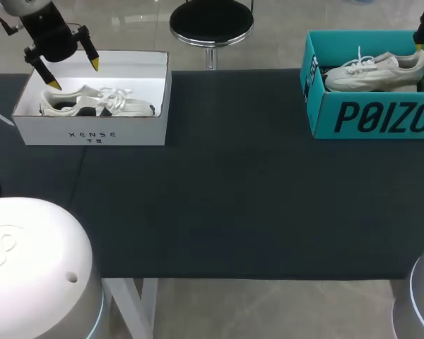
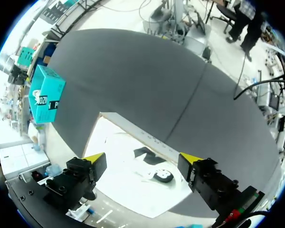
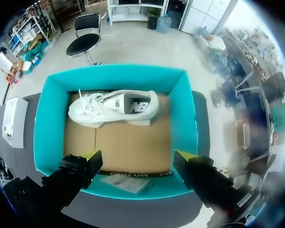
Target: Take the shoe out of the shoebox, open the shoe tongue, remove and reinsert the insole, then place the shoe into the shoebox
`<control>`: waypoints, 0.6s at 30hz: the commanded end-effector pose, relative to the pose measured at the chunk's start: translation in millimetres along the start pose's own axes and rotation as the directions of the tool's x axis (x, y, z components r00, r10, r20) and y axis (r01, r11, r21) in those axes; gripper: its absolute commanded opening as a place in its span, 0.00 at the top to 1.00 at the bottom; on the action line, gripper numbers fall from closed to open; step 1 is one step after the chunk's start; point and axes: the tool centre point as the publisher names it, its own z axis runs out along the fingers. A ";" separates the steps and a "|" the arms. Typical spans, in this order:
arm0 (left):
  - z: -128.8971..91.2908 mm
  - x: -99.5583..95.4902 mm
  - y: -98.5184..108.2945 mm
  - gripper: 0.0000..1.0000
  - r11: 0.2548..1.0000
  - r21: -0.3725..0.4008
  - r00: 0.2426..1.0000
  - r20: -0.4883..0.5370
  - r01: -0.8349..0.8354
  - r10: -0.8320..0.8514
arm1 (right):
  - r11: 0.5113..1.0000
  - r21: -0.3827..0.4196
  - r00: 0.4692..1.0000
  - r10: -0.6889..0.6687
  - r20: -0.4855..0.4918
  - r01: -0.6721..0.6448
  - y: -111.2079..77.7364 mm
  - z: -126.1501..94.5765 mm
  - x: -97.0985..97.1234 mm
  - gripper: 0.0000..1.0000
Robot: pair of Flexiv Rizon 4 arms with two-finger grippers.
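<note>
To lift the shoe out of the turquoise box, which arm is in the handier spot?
The right. The right hand hangs open directly over the turquoise box, with the white shoe lying inside it. The left hand is over the white box at the table's other end.

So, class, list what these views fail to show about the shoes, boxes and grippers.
1. White lace-up sneaker in the teal cardboard shoebox: insole hidden inside it, head view.
2. White-and-black sneaker in the white cardboard shoebox: washed out by glare, left wrist view.
3. Teal shoebox's right end and most of the right gripper: cut off by the head view's edge.
</note>
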 end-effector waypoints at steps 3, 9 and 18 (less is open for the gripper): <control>-0.2 0.5 -0.7 0.00 1.000 -0.003 1.000 -0.002 -0.001 0.001 | 0.989 0.144 1.000 -0.006 -0.025 0.010 27.9 23.7 -7.1 0.00; -0.2 0.5 -0.7 0.00 1.000 -0.003 1.000 -0.002 -0.001 0.001 | 0.988 0.156 1.000 -0.010 -0.025 0.014 38.8 35.4 -14.0 0.00; -0.2 0.5 -0.7 0.00 1.000 -0.003 1.000 -0.002 -0.001 0.001 | 0.981 0.188 0.999 -0.044 -0.006 0.044 57.4 51.8 -19.1 0.00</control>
